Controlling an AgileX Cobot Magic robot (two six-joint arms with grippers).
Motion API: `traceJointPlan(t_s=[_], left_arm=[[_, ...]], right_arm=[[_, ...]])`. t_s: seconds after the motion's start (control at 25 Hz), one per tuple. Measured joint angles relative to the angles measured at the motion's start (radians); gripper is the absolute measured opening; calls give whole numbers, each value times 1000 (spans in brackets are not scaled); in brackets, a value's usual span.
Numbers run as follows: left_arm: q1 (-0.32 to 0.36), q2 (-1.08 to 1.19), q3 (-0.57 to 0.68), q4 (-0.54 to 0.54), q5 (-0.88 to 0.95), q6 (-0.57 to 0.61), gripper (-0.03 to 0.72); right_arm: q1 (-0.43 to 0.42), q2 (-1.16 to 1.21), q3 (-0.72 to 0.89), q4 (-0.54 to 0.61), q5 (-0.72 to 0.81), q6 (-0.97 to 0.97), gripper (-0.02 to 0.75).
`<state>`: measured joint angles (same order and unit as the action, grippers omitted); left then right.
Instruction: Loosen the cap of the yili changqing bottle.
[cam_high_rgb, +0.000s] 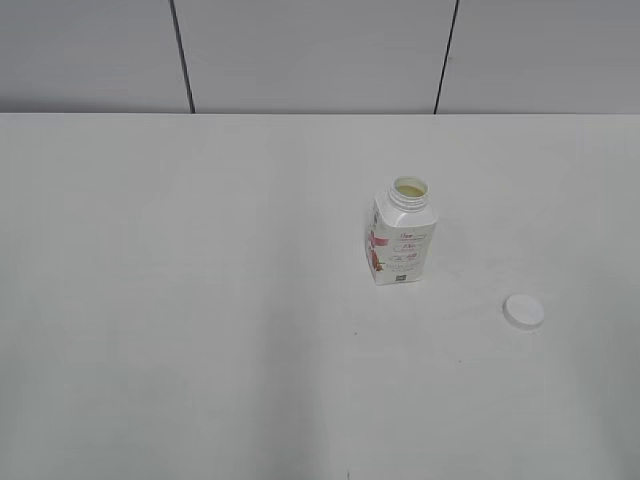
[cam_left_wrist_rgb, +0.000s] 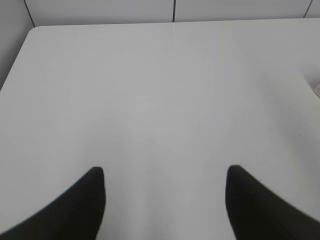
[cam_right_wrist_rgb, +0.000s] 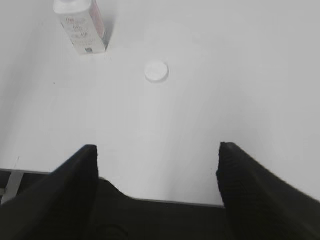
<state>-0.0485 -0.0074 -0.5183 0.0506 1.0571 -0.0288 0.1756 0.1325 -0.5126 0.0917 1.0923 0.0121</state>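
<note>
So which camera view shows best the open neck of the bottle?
The exterior view: the bottle stands whole, its open neck visible. The right wrist view cuts off its top; the left wrist view shows only a sliver at the edge.

Smooth white plastic cap (cam_high_rgb: 524, 311); printed, faintly glossy carton-like bottle (cam_high_rgb: 400, 238); matt white table (cam_high_rgb: 200, 300); matt black gripper fingers (cam_right_wrist_rgb: 250, 190).

Small white squarish carton-like bottle (cam_high_rgb: 401, 235) upright on the white table (cam_high_rgb: 200, 300), right of centre, neck uncapped. Small round white plastic screw cap (cam_high_rgb: 524, 311) flat on the table, apart from the bottle, to its right and nearer the front edge.
</note>
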Motion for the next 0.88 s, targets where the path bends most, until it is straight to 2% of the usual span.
traceJointPlan(t_s=[0.2,0.88], left_arm=[[0,0,0,-2,0,0,460],[0,0,0,-3,1,0,443]], right_arm=[[0,-132,0,0,1,0,582],[0,-141,0,-52,-1,-12,582]])
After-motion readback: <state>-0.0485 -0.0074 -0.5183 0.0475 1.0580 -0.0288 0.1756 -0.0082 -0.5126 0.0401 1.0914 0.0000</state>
